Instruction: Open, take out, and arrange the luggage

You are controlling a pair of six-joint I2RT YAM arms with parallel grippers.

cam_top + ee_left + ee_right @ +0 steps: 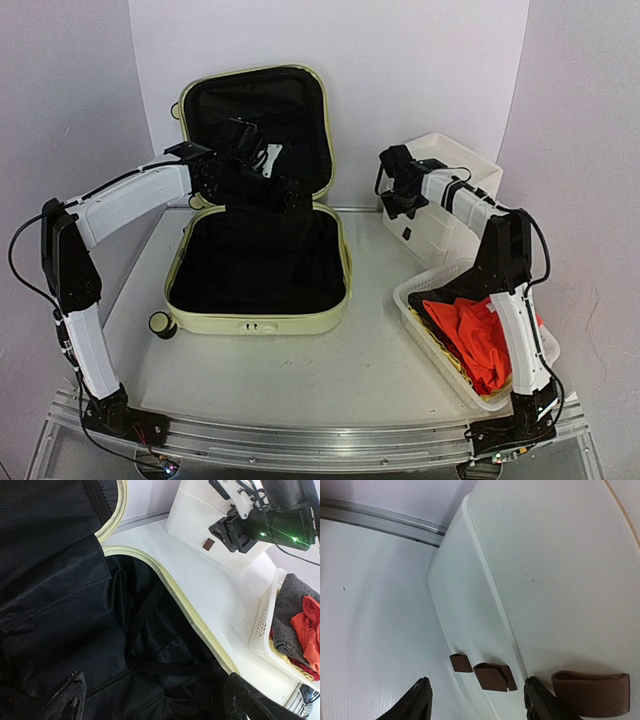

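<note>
The luggage [258, 322], pale yellow-green, lies open on the table with its lid [255, 105] standing upright at the back. Only black lining [75, 625] and a strap [170, 667] show inside the lower half. My left gripper [283, 195] hovers over the hinge end of that half, open, with nothing between its fingertips [70, 695]. My right gripper [403, 208] is at the front of the white drawer box [560, 570]. It is open, its fingers [417, 702] standing either side of a small brown pull tab [492, 676] without touching it.
A white mesh basket [425, 325] holding orange and dark clothes [470, 335] stands at the right front, beside the right arm's base. The drawer box [455, 175] sits at the back right. Two more brown tabs [592, 692] show on its front.
</note>
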